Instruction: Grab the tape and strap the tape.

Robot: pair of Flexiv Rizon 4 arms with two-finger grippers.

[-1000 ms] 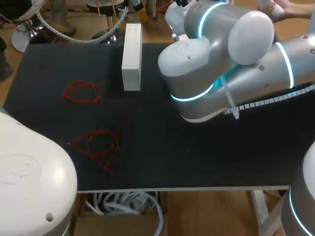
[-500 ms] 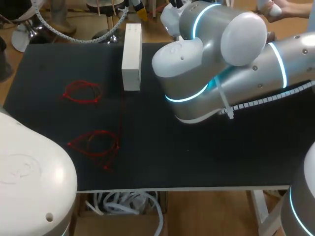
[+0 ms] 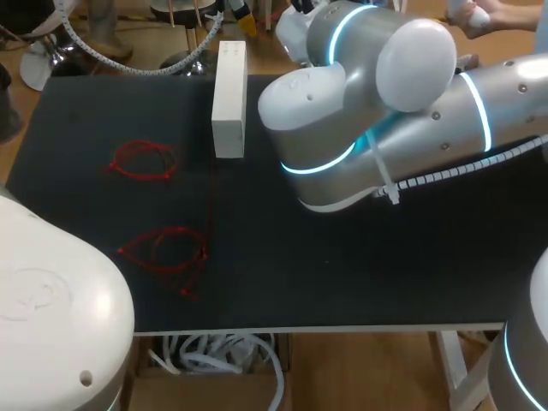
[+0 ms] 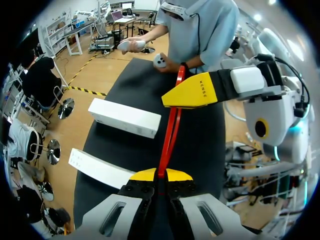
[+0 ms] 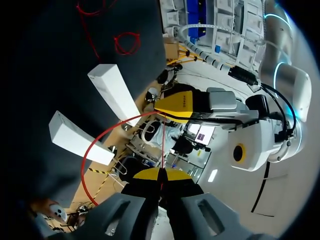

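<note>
Above the worktop (image 3: 282,287), clear of its surface, a length of red tape (image 4: 170,131) runs straight between your two grippers. Left gripper (image 4: 160,173): jaws pinched narrow on one end. Right gripper (image 5: 161,175): jaws pinched narrow on the other end, with a slack loop of the same tape bowing out to one side of it.

Step in hand, as judged: closing the strap. To do it well, hold both pinches firm and bring the ends together along the tape's own line so the loop tightens evenly. Avoid twisting either wrist, which would likely kink the tape or pull it from a grip.

Two more red loops (image 3: 144,160) lie on the worktop toward its left edge. Two white boxes (image 4: 125,117) rest closed, one at the far edge; you cannot tell what they hold.
</note>
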